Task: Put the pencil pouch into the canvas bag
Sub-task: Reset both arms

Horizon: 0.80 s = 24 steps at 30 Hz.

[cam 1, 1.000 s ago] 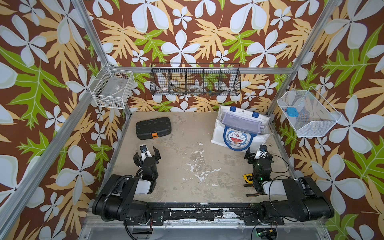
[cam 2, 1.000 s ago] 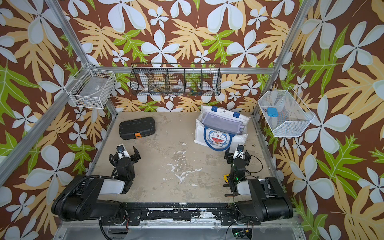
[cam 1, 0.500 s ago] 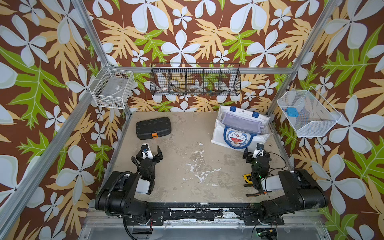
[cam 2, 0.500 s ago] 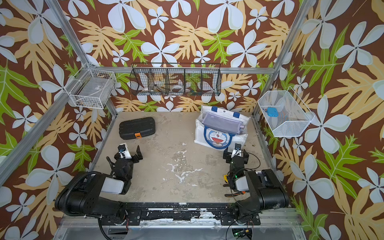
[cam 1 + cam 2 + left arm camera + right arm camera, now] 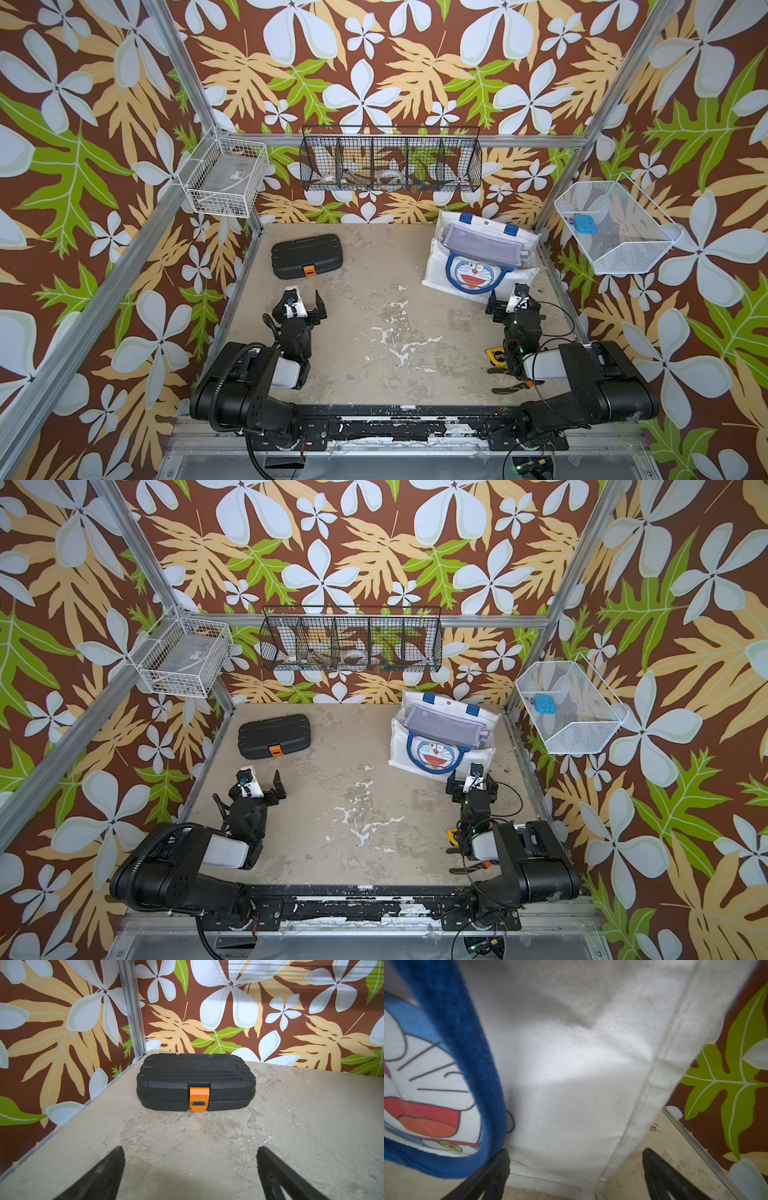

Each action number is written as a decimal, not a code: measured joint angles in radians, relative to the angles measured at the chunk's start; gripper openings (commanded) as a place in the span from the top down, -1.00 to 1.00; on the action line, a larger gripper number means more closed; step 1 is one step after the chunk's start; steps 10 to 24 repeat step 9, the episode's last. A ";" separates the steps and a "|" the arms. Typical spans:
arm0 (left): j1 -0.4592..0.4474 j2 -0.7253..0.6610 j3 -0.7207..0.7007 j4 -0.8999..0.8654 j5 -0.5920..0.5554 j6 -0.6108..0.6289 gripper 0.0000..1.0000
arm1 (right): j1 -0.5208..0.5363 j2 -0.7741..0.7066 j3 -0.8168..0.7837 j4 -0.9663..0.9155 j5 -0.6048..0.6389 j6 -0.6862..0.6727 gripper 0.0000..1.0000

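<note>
Pouch (image 5: 484, 245) sat in canvas bag (image 5: 436, 262) mouth; left claw (image 5: 304, 301), right claw (image 5: 508, 296) apart, empty. Insertion seemingly done; maybe tuck deeper.

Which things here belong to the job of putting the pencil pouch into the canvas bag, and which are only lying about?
Belong to the job:
pencil pouch, canvas bag, left gripper, right gripper.

Only lying about:
black case, yellow tape measure, black wire basket.
</note>
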 measured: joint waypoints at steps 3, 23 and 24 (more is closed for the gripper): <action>0.000 0.000 0.000 0.000 0.000 0.000 -1.00 | 0.000 0.000 0.000 0.000 0.000 0.000 -1.00; 0.003 0.002 0.003 -0.001 0.003 0.000 -1.00 | 0.000 0.000 0.000 0.000 -0.002 0.000 -0.99; 0.003 0.002 0.003 -0.001 0.003 0.000 -1.00 | 0.000 0.000 0.000 0.000 -0.002 0.000 -0.99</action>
